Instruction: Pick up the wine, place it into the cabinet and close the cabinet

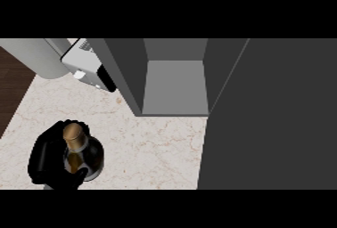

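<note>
Now left robot hand [47, 156] clamped round wine [79, 149] (upright); cabinet [172, 84] open, shelf bare.

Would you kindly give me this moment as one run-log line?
left hand: curled round wine bottle | bottle: upright, by counter front edge | cabinet: open, nothing visible inside | right hand: not in view

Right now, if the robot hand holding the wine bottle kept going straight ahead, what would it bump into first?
The left robot hand, curled round the wine bottle, faces up the marble counter. Straight ahead it would probably first meet the grey toaster-like appliance beside the open cabinet, though depth is hard to judge.
</note>
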You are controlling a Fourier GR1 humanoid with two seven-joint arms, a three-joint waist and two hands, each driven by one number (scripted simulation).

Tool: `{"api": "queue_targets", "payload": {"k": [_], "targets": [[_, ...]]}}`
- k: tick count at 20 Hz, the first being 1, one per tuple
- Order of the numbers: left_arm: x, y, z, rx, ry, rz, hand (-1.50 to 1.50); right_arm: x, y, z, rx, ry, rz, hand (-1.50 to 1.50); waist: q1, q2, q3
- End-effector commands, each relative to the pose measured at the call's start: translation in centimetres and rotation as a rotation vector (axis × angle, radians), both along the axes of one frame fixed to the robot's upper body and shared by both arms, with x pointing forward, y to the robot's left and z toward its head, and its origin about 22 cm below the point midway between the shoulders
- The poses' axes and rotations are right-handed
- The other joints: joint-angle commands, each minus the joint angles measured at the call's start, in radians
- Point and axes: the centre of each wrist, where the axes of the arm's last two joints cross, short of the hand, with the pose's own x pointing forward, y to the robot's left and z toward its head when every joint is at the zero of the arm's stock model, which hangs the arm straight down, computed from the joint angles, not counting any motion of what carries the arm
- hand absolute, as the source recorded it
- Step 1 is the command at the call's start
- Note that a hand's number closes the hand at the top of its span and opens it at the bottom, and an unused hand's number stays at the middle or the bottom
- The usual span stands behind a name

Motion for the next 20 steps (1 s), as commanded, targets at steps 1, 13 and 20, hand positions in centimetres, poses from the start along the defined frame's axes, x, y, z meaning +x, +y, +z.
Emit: {"api": "queue_targets", "payload": {"k": [1,13,20], "targets": [[-0.6,-0.9,3.4,0.018,-0.007,-0.029,1.5,-2.2,-0.6,1.1,0.031,-0.044,0.021,-1.5,-0.002,0.001,0.0],[0.8,-12.3,9.9,-0.011,0.003,-0.142,1.5,-2.3,-0.4,1.5,0.022,-0.028,0.048,-1.5,-0.013,0.001,0.0],[2.3,-16.9,11.2,-0.031,0.006,-0.145,1.5,-1.6,-0.8,0.4,0.035,-0.01,0.045,-1.5,-0.014,0.003,0.0]]}}
